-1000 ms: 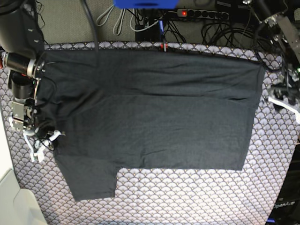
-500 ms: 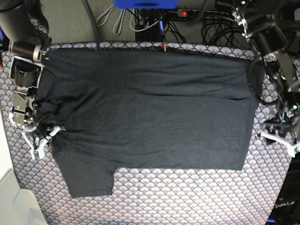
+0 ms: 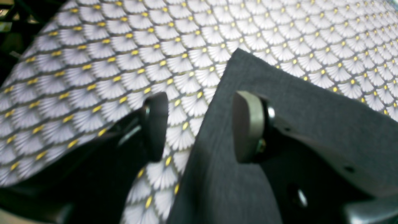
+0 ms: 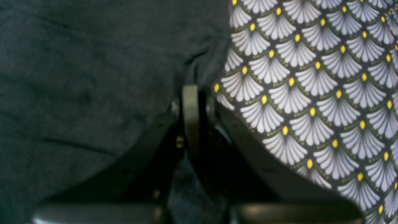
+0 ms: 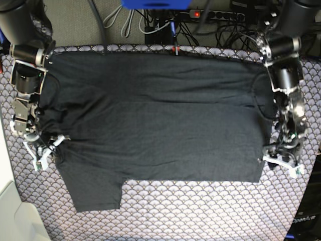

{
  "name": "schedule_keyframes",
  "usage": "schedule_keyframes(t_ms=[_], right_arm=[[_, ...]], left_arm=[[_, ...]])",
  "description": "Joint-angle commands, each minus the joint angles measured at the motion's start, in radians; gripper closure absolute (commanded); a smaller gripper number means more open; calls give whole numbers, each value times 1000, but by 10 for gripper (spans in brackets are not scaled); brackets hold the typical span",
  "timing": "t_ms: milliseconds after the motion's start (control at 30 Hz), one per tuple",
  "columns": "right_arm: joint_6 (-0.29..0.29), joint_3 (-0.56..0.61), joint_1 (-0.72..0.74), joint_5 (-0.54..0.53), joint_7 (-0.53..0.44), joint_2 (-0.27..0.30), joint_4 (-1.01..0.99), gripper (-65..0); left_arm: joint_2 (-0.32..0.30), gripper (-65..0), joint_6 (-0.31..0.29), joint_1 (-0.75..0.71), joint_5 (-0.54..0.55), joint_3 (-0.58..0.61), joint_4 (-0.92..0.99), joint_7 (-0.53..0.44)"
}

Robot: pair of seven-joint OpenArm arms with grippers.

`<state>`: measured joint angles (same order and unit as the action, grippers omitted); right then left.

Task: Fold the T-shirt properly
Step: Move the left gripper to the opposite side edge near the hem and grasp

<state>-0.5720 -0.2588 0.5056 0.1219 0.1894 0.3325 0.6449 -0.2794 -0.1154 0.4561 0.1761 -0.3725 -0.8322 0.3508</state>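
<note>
Dark charcoal-grey cloth T-shirt [image 5: 160,120] spread on scale-patterned table [image 5: 200,211]; right gripper [image 4: 191,93] pinches its edge; left gripper [image 3: 199,124], jaws apart, straddles its corner; close fully before lifting

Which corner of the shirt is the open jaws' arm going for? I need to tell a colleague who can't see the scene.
Start from the patterned tablecloth with its white fan scales and yellow dots, on which the dark T-shirt lies spread. In the base view, go to the T-shirt's right edge and down to its lower corner, where the left gripper straddles the hem. Unlike the opposite side, it has no sleeve.
</note>
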Motion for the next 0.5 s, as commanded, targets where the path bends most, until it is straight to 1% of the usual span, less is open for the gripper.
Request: schedule_keyframes(t_ms=[0, 100, 167, 300, 400, 467], right_arm=[[-3, -3, 31, -17, -24, 17, 17, 0], [-3, -3, 31, -17, -24, 18, 16, 0], [-3, -3, 28, -17, -24, 18, 14, 0], [-3, -1, 5, -17, -24, 20, 19, 0], [-3, 0, 3, -17, -24, 20, 19, 0], [-3, 0, 3, -17, -24, 20, 19, 0]], left_arm=[[-16, -325, -2, 59, 6, 8, 41, -63], [-16, -325, -4, 120, 6, 14, 189, -172], [-16, -325, -7, 154, 6, 14, 256, -227], [-16, -325, -10, 206, 6, 14, 356, -244], [-16, -325, -11, 217, 6, 14, 379, -246], [-16, -325, -11, 217, 6, 46, 382, -246]])
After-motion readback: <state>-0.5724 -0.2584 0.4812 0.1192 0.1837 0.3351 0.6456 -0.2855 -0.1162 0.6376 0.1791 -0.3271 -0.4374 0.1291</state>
